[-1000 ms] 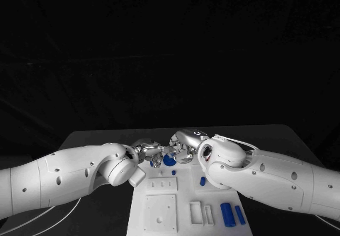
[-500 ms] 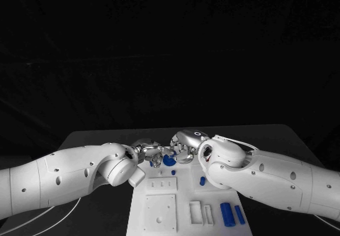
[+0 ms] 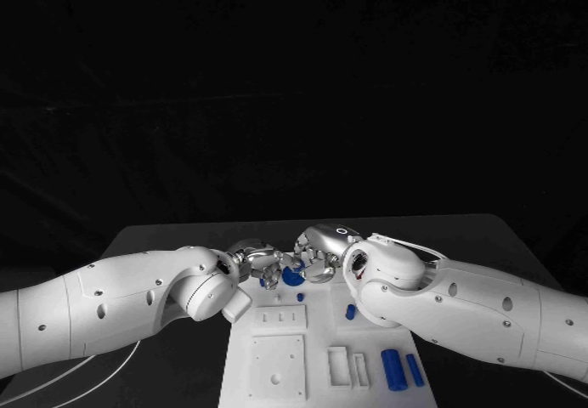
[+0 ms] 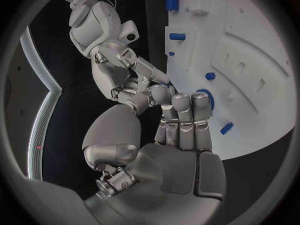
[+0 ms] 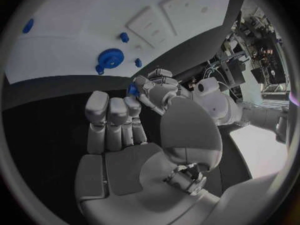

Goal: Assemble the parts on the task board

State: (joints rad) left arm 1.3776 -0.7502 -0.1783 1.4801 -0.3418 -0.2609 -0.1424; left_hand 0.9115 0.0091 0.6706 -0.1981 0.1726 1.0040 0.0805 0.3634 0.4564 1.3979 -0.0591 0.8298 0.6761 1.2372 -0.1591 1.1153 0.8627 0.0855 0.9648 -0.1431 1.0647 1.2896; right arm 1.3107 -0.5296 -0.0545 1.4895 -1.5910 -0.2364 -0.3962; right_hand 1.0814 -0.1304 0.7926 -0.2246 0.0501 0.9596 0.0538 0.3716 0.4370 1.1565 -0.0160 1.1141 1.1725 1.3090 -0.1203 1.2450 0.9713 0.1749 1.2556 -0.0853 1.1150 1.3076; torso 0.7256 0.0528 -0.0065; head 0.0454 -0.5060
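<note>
We see the left hand point(image 3: 254, 257) and the right hand point(image 3: 318, 253) meeting fingertip to fingertip above the far end of the task board point(image 3: 321, 340). Their fingers are curled in around a small blue part point(image 5: 132, 88), though we cannot tell which hand grips it. A blue gear point(image 5: 109, 58) lies on the board just below them, with blue pegs point(image 3: 399, 371) near its closer end.

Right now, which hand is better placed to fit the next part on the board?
Probably the left hand: it seems to pinch a small blue part just off the board, near the gear.
</note>
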